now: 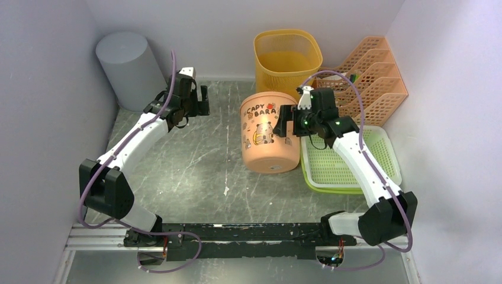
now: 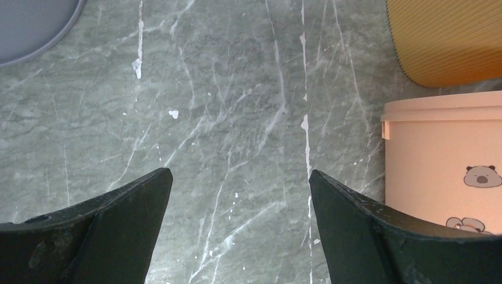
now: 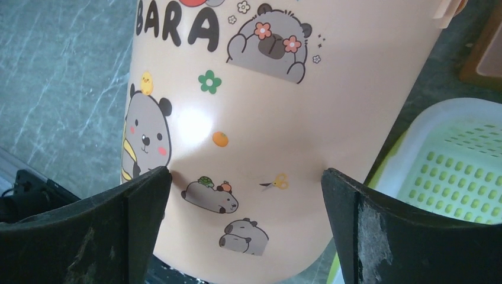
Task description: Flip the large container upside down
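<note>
Now the large container (image 1: pixel 269 133) is seen immediately frame-left of the right pincer (image 1: pixel 285 127), its fingers spread against the wall; the left pincer (image 1: pixel 204 100), also spread, is well apart.

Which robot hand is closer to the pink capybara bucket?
Right. The right gripper is close beside the bucket, on its right, with its fingers open toward it. The left gripper sits well apart, off to the bucket's left.

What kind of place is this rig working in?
Probably a lab test cell, not a home: plain walls box in the marble-look table, a metal mounting rail spans its near edge, and storage props like the yellow basket and file rack line the back.
</note>
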Controlling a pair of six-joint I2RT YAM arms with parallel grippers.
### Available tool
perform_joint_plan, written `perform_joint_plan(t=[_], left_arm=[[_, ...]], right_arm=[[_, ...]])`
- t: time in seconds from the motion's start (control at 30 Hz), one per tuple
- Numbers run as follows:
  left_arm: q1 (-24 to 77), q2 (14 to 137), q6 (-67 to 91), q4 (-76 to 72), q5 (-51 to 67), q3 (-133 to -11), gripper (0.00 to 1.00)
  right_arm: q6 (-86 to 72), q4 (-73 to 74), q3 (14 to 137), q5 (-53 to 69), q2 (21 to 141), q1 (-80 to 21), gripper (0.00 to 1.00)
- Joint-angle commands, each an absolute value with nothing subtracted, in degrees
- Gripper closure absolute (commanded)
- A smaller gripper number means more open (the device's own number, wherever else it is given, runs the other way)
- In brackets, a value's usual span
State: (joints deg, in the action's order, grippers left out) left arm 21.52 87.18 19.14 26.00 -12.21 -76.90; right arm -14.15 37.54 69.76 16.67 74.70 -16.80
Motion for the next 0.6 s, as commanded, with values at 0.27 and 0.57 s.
perform_joint_plan(t=[0.27, 0.57], left_arm=[[21.27, 84.67, 21.46, 24.54, -10.37, -72.45, 0.01], [21.27, 82.27, 21.70, 24.02, -9.84, -68.72, 0.01]], right_arm=[[-16.25, 43.00, 72.30, -7.39, 70.62, -20.05, 0.00], [-19.20, 46.21, 70.18, -19.05, 68.88, -20.04, 0.00]])
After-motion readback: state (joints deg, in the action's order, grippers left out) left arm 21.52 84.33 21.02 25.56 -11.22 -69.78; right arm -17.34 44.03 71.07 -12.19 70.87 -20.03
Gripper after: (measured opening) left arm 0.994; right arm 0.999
